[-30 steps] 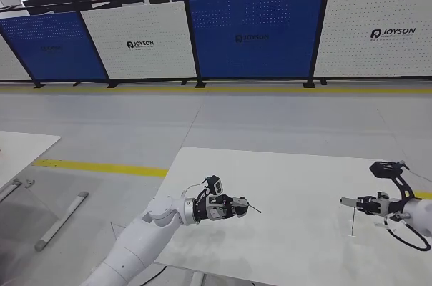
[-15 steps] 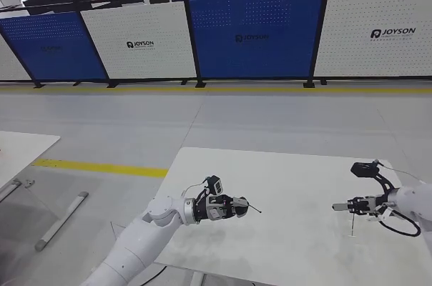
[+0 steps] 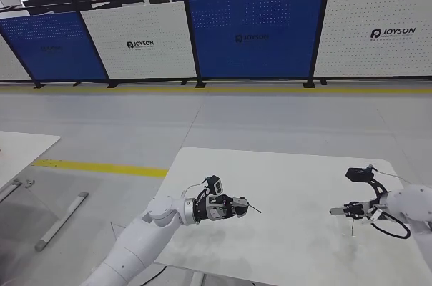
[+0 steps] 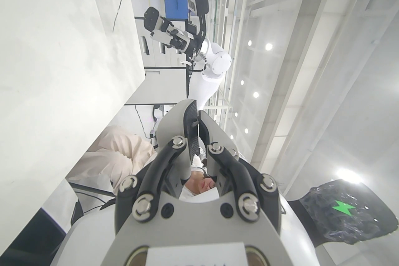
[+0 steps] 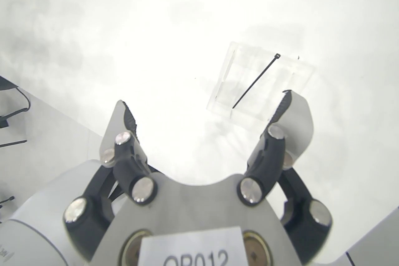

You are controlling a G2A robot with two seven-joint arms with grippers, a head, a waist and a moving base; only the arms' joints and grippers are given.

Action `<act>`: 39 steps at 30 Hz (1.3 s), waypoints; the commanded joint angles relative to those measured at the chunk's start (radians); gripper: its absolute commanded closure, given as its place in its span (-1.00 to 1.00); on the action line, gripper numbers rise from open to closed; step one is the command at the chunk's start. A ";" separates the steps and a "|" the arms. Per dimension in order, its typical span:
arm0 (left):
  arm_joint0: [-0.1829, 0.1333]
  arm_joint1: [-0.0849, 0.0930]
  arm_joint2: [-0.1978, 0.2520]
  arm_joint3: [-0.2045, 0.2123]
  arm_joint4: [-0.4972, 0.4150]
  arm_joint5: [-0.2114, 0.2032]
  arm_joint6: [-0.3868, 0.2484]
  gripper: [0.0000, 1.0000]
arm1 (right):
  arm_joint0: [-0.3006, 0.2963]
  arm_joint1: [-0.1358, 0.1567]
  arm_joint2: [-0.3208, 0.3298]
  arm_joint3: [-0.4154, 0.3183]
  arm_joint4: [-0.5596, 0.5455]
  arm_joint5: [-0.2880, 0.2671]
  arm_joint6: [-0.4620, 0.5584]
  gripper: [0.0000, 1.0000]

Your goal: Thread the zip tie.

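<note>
Two grippers hang over the flat white table [image 3: 287, 179], well apart from each other. The left gripper [image 4: 198, 120] has its grey fingers pressed together, pinching a thin black plastic zip tie [image 3: 252, 208]. The tie's free end sticks out past the fingertips, above the tabletop and aimed towards the other arm.

Across the table, the right gripper [image 5: 206, 99] has its fingers spread wide and faces down at the surface. Just ahead of it, well below the fingertips, a small clear plastic block [image 5: 224, 83] sits on the table. A second black zip tie [image 5: 255, 81] rests on that block, running roughly from corner to corner. Its pointed tip is nearer the right gripper and its square head is at the far end. Whether it lies flat or leans I cannot tell. Block and tie are far from the left gripper; from the left wrist they appear small, beyond the pinched fingers.
</note>
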State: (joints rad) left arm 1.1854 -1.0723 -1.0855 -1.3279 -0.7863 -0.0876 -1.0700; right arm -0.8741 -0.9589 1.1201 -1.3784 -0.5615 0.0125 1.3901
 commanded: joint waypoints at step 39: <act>0.000 0.000 0.000 0.000 0.000 0.000 0.000 1.00 | 0.062 -0.006 -0.044 0.147 -0.027 0.145 -0.005 0.06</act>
State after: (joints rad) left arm 1.1854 -1.0723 -1.0855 -1.3279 -0.7863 -0.0876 -1.0700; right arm -0.8092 -0.9666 1.0738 -1.2291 -0.5871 0.1570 1.3833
